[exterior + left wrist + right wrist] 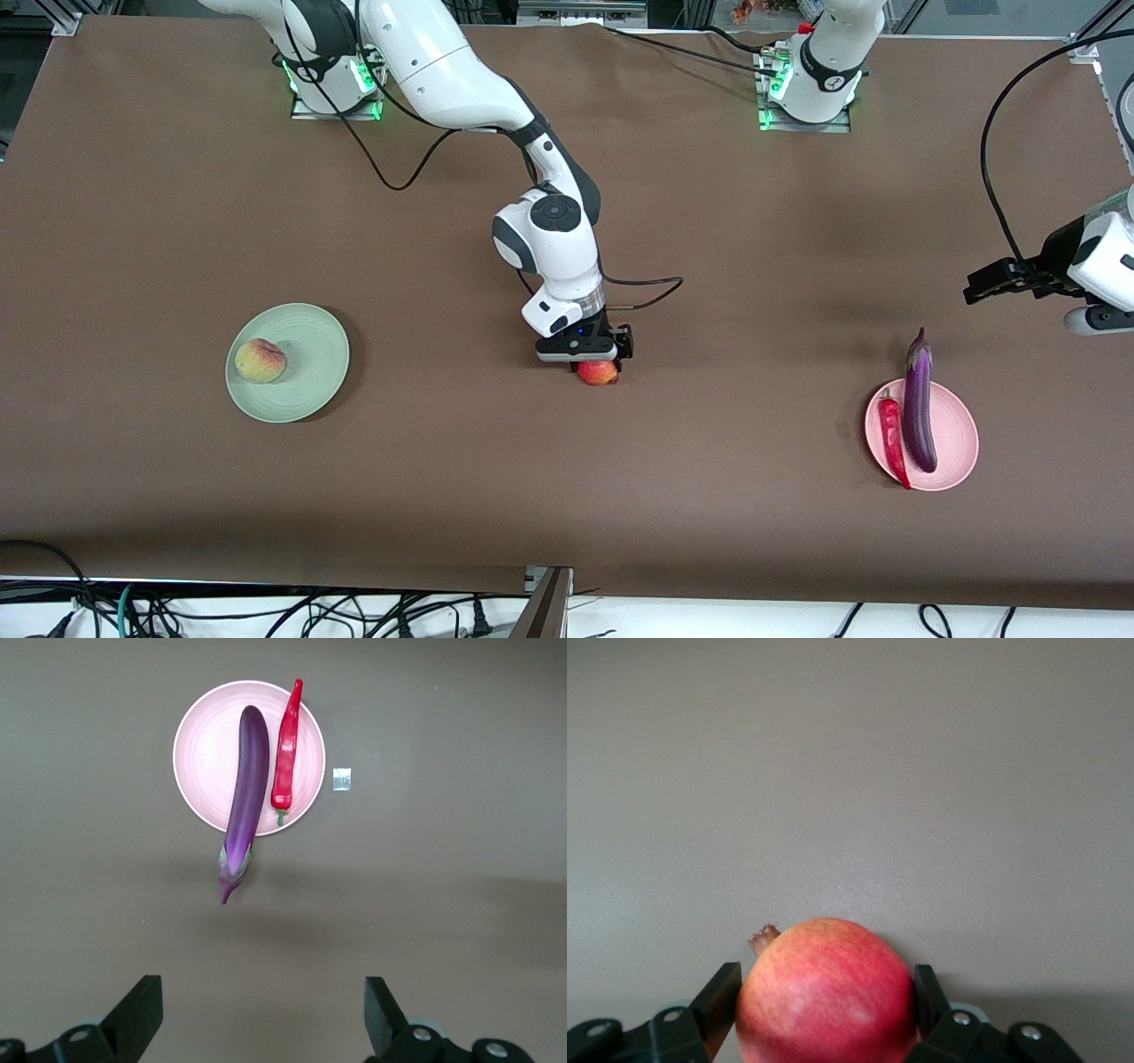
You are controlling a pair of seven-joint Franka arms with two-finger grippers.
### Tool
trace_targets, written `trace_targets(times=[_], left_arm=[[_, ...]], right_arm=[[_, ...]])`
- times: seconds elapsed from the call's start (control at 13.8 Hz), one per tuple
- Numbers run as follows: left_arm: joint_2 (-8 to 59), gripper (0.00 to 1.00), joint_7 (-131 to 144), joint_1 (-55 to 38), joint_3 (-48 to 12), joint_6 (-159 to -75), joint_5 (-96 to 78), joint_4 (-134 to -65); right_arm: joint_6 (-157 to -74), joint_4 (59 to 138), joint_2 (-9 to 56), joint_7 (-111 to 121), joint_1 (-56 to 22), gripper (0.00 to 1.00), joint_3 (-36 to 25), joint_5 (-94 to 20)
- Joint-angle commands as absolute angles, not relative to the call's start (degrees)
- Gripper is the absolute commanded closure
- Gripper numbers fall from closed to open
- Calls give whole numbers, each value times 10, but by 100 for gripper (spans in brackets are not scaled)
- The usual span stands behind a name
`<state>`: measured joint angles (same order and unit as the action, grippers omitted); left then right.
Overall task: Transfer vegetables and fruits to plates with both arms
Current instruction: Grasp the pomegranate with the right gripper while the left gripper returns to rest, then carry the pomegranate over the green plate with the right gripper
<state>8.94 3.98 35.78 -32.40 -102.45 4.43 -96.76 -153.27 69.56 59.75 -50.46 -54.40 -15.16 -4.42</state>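
Brown cloth covers the whole bench, with both arm bases along its top edge and cables trailing off the lower edge. I have the right claw [598,365] down at mid-bench, its fingers [725,997] pressed against both flanks of the red pomegranate [599,373], which sits on the cloth; I read this as a closed grip on the fruit, taken low so the round body cannot roll out. The peach [260,361] already lies on the green plate [310,390] toward the right arm's end, so fruit seems meant for that plate and the pomegranate should go beside it. The eggplant [920,409] and the chili [893,439] lie side by side on the pink plate [961,443] toward the left arm's end, the eggplant's stem end hanging past the rim. My left claw [263,1010] waits in the air above that plate, fingers spread wide, holding nothing
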Motion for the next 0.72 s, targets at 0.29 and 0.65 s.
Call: trace_targets(times=[0.29, 0.65], left_arm=[[27, 0, -10, 106, -52, -948, -18, -944], [-15, 0, -7, 6, 27, -954, -5, -979]], right_arm=[[-1326, 702, 490, -377, -508, 53, -158, -44], [-1187, 770, 388, -93, -411, 53, -159, -145]])
